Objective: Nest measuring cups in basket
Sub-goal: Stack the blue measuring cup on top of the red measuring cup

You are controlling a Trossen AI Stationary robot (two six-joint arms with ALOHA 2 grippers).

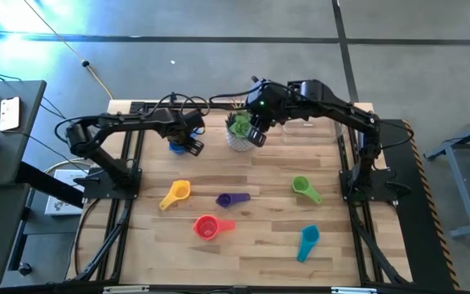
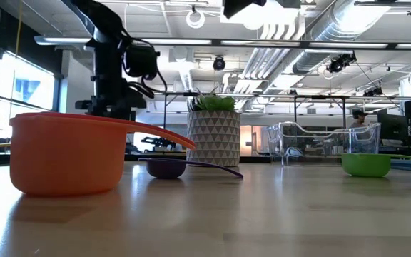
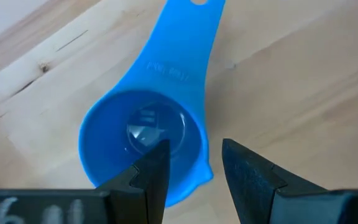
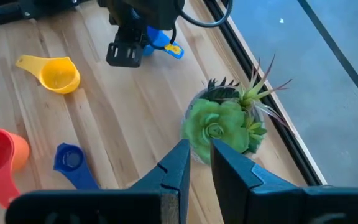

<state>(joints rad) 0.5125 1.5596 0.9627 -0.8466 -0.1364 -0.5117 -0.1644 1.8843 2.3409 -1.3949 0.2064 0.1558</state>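
Observation:
My left gripper (image 3: 196, 165) is open, low over the blue cup (image 3: 142, 134) at the table's far left (image 1: 176, 148). One finger stands inside the bowl and the other outside its wall, next to the pouring lip. The cup rests upright on its base. My right gripper (image 4: 200, 149) hovers above the plant pot (image 4: 219, 127), fingers nearly together with a narrow gap. Yellow (image 1: 175, 193), purple (image 1: 233, 198), red-pink (image 1: 209, 226), green (image 1: 304, 188) and teal (image 1: 308, 242) cups lie on the table. No separate orange cup shows. The clear basket (image 2: 327, 143) stands on the far side.
The white pot with the green plant (image 1: 238, 131) stands at the far middle, between the two grippers and right below the right one. The table's near half holds the scattered cups, with bare wood between them. Arm bases and cables flank both sides.

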